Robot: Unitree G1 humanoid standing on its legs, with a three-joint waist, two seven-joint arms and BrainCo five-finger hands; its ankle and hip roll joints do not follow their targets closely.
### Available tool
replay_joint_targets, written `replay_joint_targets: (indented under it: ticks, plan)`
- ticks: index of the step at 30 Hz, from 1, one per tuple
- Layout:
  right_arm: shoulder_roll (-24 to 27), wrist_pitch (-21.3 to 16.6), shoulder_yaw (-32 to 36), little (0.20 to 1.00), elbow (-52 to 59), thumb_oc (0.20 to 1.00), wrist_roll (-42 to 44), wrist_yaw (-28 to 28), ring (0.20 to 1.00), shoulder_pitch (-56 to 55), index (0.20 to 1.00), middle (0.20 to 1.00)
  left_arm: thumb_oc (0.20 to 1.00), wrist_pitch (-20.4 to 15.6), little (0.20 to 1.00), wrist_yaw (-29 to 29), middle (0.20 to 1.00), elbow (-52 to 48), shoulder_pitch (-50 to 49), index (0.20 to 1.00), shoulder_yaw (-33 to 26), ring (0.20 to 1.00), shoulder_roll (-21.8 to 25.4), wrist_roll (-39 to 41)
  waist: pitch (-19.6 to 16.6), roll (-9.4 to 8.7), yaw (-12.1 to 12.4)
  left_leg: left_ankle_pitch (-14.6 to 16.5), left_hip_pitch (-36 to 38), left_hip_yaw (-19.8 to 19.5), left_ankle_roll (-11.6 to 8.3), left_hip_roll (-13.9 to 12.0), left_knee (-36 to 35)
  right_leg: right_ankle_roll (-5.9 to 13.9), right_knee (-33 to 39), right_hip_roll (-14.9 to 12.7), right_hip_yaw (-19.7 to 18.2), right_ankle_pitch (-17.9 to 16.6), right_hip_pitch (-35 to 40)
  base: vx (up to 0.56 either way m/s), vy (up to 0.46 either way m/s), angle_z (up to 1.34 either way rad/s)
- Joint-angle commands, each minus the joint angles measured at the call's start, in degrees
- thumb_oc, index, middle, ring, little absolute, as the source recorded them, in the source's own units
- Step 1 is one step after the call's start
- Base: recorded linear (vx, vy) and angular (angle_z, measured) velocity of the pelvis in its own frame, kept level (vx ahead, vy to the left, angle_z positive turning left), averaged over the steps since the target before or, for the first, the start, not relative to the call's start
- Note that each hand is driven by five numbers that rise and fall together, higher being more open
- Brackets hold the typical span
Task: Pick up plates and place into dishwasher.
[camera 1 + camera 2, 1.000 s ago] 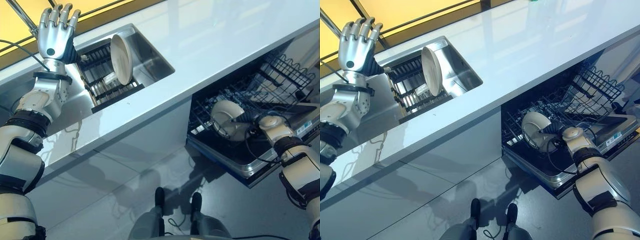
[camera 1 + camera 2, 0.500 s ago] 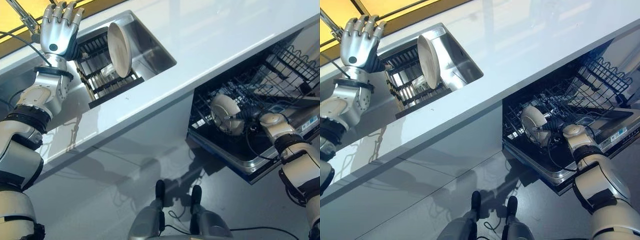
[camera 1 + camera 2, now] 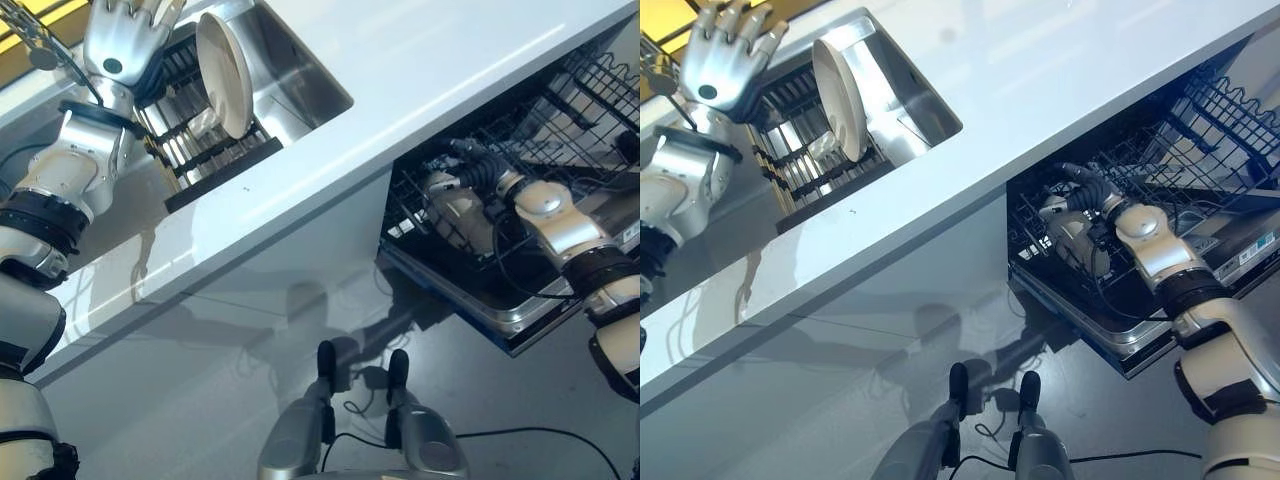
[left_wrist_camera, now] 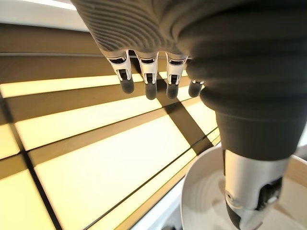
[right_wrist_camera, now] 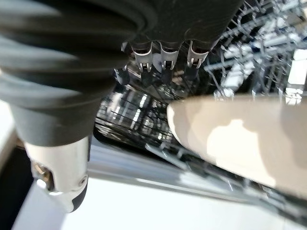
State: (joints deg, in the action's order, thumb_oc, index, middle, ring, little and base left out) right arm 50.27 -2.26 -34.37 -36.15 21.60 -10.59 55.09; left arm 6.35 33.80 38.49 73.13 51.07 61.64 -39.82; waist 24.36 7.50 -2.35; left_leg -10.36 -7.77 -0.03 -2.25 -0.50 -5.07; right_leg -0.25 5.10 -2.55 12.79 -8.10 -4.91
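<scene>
A cream plate stands upright in the dark rack inside the steel sink. My left hand hovers open just left of it, fingers spread and apart from the plate; the plate's rim lies below the thumb. A second cream plate stands on edge in the dishwasher's lower rack. My right hand reaches over that plate's top rim with relaxed fingers. In the right wrist view the thumb is apart from this plate.
A white counter runs between the sink and the dishwasher. The dishwasher door hangs open below the pulled-out wire rack. A small pale item lies in the sink rack beneath the plate.
The camera has shifted. My right hand has moved from beside the plate up over its rim, its hold loosened, with the plate standing in the rack. The left hand stays open by the sink plate.
</scene>
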Motion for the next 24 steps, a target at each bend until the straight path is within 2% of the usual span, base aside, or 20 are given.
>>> replay_joint_targets:
  ticks: [1,6,9,19,21,24]
  plan:
    - [4.54,-3.76,2.43,1.0,6.94,1.0,2.15,0.27,1.0,-2.03,1.0,1.0,1.0,4.72,1.0,0.09,1.0,0.43,7.75,1.0,1.82,1.0,4.77,-3.11,-0.32,-3.97,-1.77,6.85,2.46,2.7,-0.51,2.89,0.24,6.34,-3.45,-5.03,-5.31,1.8,-3.75,0.01,0.033,-0.06]
    - [7.59,-4.9,7.83,1.0,13.77,1.0,2.65,-0.55,1.0,-9.06,1.0,1.0,1.0,8.23,1.0,-0.11,1.0,-1.87,8.29,1.0,2.03,1.0,7.56,-5.72,0.1,-4.5,-3.35,6.95,2.19,3.4,-0.33,2.95,0.08,6.68,-3.71,-4.93,-6.12,1.57,-4.63,0.01,0.031,-0.06]
    - [8.68,-4.98,10.9,1.0,17.8,1.0,1.89,-0.63,1.0,-12.33,1.0,1.0,1.0,8.76,1.0,-2.3,1.0,-3.31,8.17,1.0,1.93,1.0,8.94,-7.21,0.2,-4.6,-4.05,7.04,2.32,3.86,-0.27,2.95,0.09,6.74,-3.78,-4.83,-6.47,1.5,-4.76,0.01,0.032,-0.14]
    - [11.63,-7.35,18.58,1.0,27.24,1.0,1.77,1.97,1.0,-15.86,1.0,1.0,1.0,4.67,1.0,-10.57,1.0,-3.31,6.85,1.0,2.19,1.0,11.1,-9.85,0.83,-4.7,-6.16,7.27,2.91,4.92,-0.22,2.88,0.26,6.68,-3.95,-4.16,-7.63,1.75,-4.58,0.0,0.036,-0.1]
    - [11.56,-7.34,19.66,1.0,28.62,1.0,2.54,2.36,1.0,-15.58,1.0,1.0,1.0,3.16,1.0,-13.15,1.0,-2.82,7.19,1.0,2.63,1.0,10.93,-11.08,0.74,-4.79,-6.49,7.38,2.99,5.09,-0.17,2.86,0.31,6.67,-3.98,-4.01,-7.8,1.8,-4.54,0.01,0.017,-0.03]
    - [10.97,-8.04,21.11,1.0,30.01,1.0,1.87,3.86,1.0,-15.82,1.0,1.0,1.0,2.72,1.0,-17.39,1.0,-1.52,7.24,1.0,3.1,1.0,10.34,-12.03,0.82,-4.88,-6.79,7.41,2.99,5.23,-0.11,2.87,0.37,6.75,-4.07,-3.9,-8.02,1.79,-4.62,0.01,0.021,-0.1]
